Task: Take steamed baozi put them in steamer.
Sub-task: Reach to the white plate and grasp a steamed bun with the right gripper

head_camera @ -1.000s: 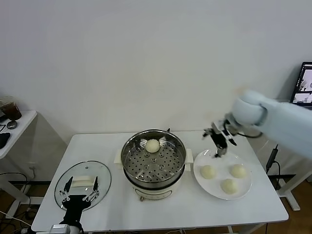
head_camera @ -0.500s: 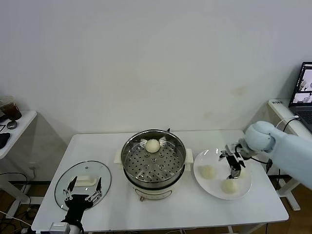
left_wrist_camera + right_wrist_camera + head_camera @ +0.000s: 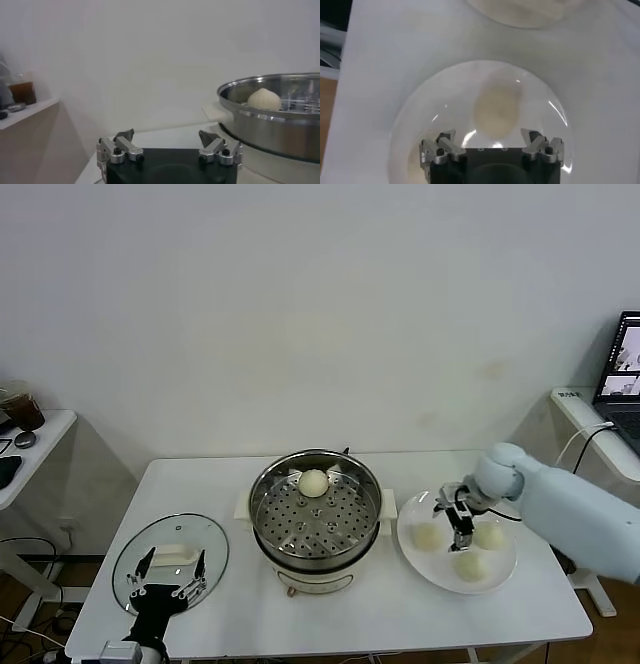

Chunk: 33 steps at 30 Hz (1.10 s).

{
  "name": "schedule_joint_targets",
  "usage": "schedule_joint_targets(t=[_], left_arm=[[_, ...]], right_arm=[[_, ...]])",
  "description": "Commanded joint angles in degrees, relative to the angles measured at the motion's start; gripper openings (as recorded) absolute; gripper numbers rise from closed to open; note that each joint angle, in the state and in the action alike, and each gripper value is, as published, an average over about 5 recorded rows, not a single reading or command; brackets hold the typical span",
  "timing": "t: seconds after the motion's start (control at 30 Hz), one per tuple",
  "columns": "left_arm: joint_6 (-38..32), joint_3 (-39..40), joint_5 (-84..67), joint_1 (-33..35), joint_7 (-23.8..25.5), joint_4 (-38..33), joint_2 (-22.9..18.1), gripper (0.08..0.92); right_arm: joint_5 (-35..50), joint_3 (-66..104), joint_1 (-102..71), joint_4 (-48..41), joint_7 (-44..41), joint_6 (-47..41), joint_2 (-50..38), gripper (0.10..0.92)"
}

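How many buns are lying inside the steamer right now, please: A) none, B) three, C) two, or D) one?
D: a single bun rests on the perforated tray at the far side of the steamer, while three others are on the plate.

**Right arm shifted across plate**

Over the last second the right gripper (image 3: 459,526) came down from above the far rim of the plate (image 3: 500,575) to low over it, then shifted toward the steamer (image 3: 315,514) side. It now sits between the three plate baozi (image 3: 427,535), jaws wide, nothing held. The right forearm swung inward with it.
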Motion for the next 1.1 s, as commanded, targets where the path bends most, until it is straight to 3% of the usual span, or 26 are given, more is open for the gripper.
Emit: schedule_joint_targets(t=[0.03,0.3,0.77,0.93,1.1], left_arm=[[-0.02,-0.06,0.32,-0.12,0.11,0.41,-0.05,0.823],[0.0,-0.23,0.23,0.0,-0.06,0.31,-0.16,0.823],[0.13,0.08,0.51,0.07,-0.17,0.05,0.06,0.823],[0.19,0.12,0.53,-0.02,-0.12,-0.22,0.21,0.823],[0.21,0.58,0.52,-0.24,-0.18,-0.41,0.51,0.823]], right_arm=[[-2.52,0.94,-1.5,-4.51,1.06,0.18,4.58,0.823],[-3.02,1.02,-1.63,-4.29,0.45,-0.6,4.49,0.809],[-1.62,0.33,-0.11,-1.79,-1.1,-1.41,2.4,0.544],[3.17,-1.42,5.21,2.38,-2.06,-2.74,-1.69,0.468],[11.78,-7.81,18.92,8.42,-2.75,-4.58,-7.21,0.449]])
